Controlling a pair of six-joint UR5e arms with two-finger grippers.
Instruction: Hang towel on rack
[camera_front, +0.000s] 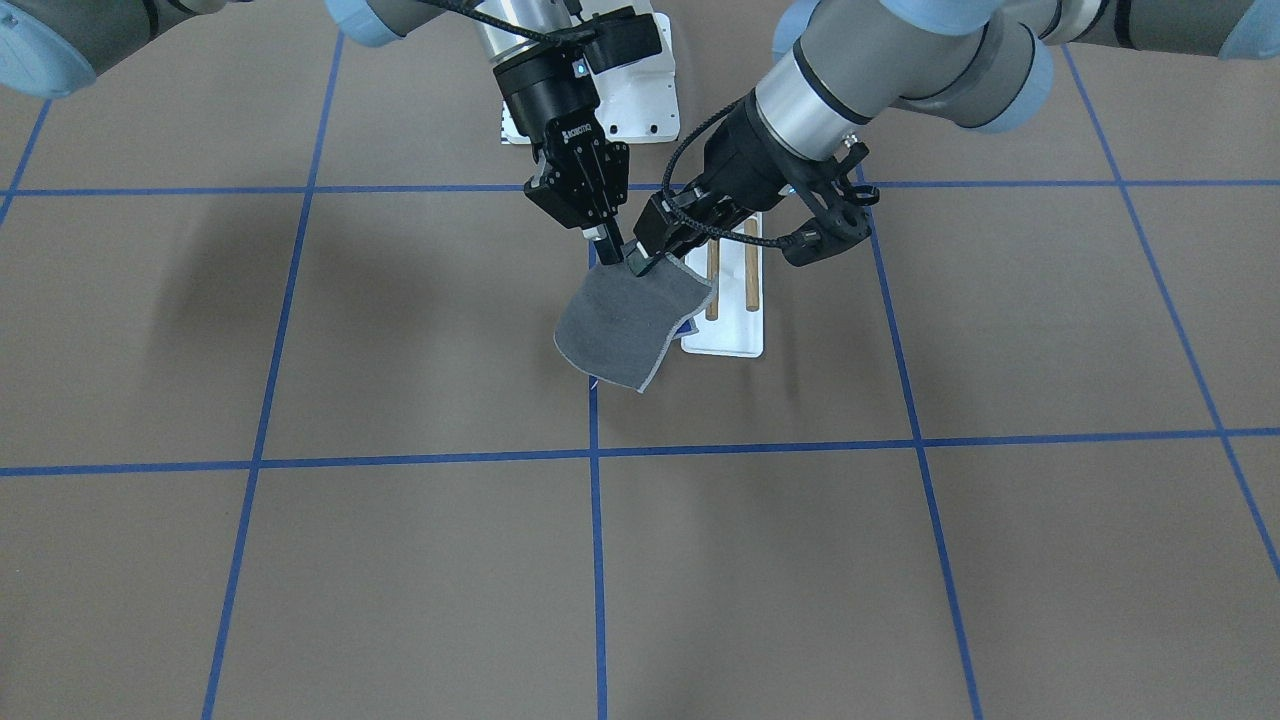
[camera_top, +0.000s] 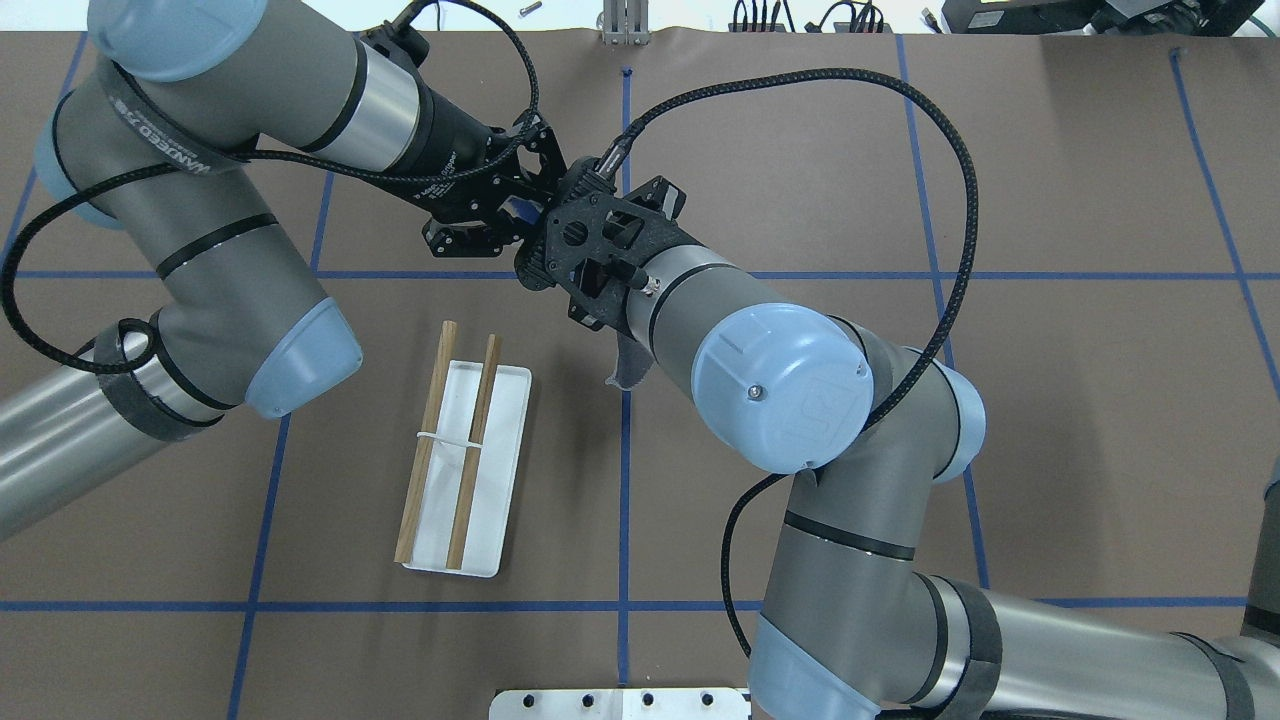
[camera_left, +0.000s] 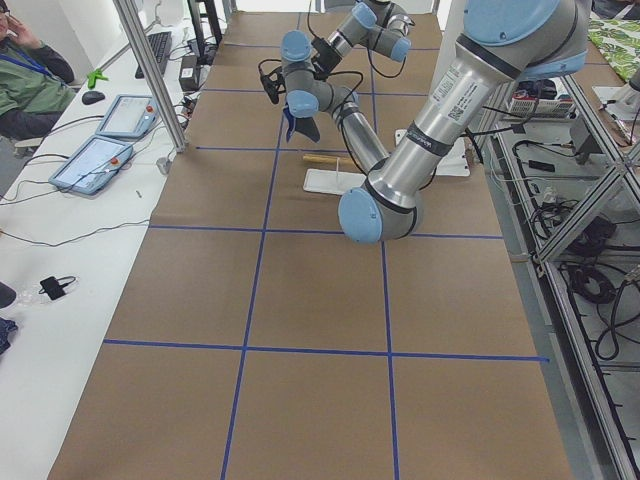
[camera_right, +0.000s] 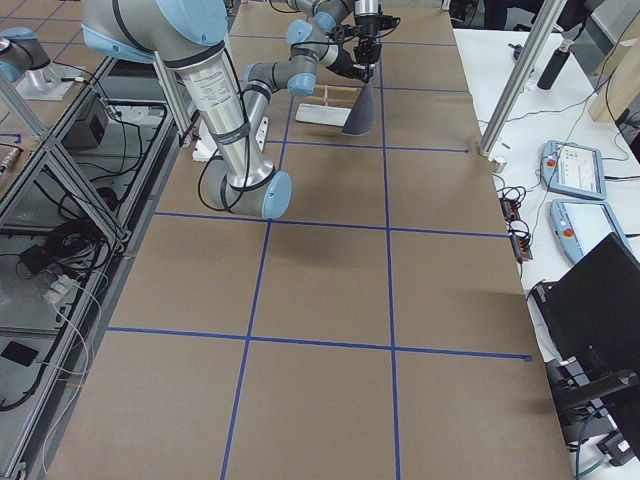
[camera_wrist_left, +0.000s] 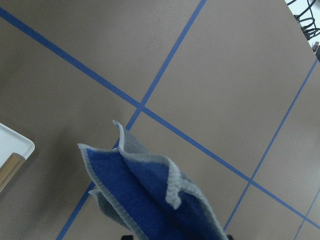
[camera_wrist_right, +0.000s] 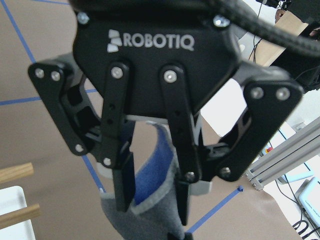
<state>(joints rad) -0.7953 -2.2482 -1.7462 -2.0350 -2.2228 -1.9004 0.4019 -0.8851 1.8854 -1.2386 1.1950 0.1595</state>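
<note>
The towel (camera_front: 625, 325) is dark grey with a blue inner side and hangs in the air just beside the rack (camera_front: 725, 335), toward the table's middle. My right gripper (camera_front: 612, 250) is shut on its top edge. My left gripper (camera_front: 655, 255) meets it at the same top edge, and the right wrist view shows its fingers (camera_wrist_right: 122, 185) still closing on the bunched towel (camera_wrist_right: 150, 182). The left wrist view shows the towel (camera_wrist_left: 145, 195) dangling below, with the rack's corner (camera_wrist_left: 12, 145) at the left. The rack (camera_top: 500, 480) stands bare, both wooden rods uncovered.
Brown table with blue tape grid lines (camera_front: 595, 455). The white bolted pedestal (camera_front: 650, 110) is behind the grippers by the robot's base. The two arms cross closely above the rack's far end (camera_top: 560, 230). An operator sits beyond the table's edge (camera_left: 25, 80).
</note>
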